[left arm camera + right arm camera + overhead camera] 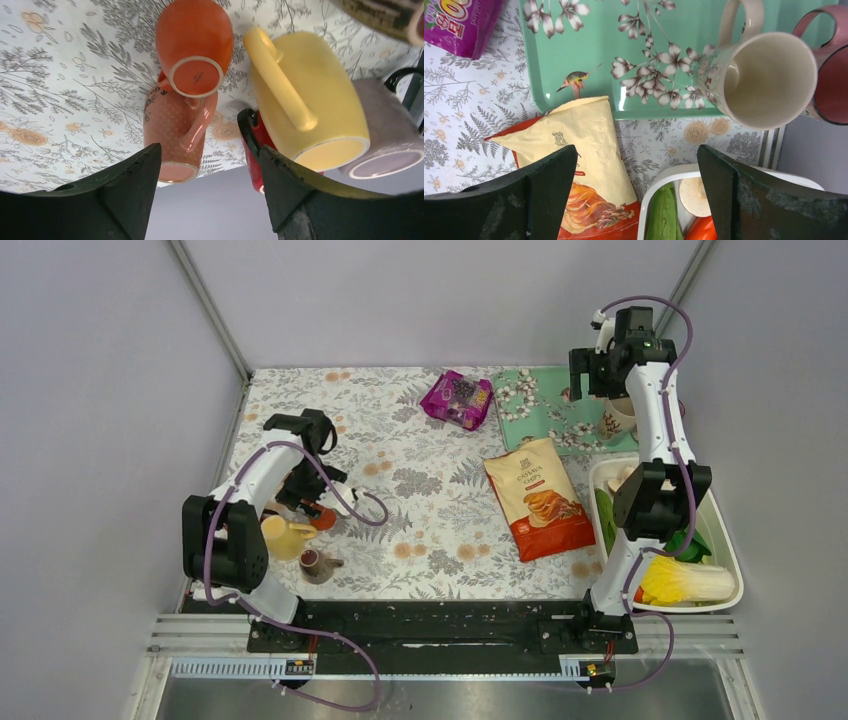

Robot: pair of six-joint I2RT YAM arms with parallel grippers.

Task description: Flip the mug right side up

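Grey walls on three sides, floral-print desk [420,540] below. At lower left of the overhead view, under the left arm [255,475], a tight cluster of mugs, several seemingly base-up. Judged step in hand: the approach to one of them, ahead of the flip. Likeliest target the pink dotted mug [170,125], left of centre in the left wrist view and nearest the gap of the left jaws; cannot say for certain. Left jaws apart, nothing between them. Right jaws wide apart as well, empty, over the tray [589,50] at upper right of the overhead view.

To do it well, probably:
- Straddle the body, not the handle.
- Stay off the orange mug [195,35] overlapping it in the view and the red mug [254,150] just beside.
- Lift free of the neighbours before rolling the wrist.
- Set down base first on bare cloth.

Counted:
- Six mugs by the left arm, with the yellow mug [320,90], lilac mug [382,115] and dark mug [385,15].
- Two mugs at the tray: cream floral mug [764,80] and maroon mug [831,85].
- One chip bag [538,498].
- One purple packet [457,398].
- One white basin [674,172] of vegetables.
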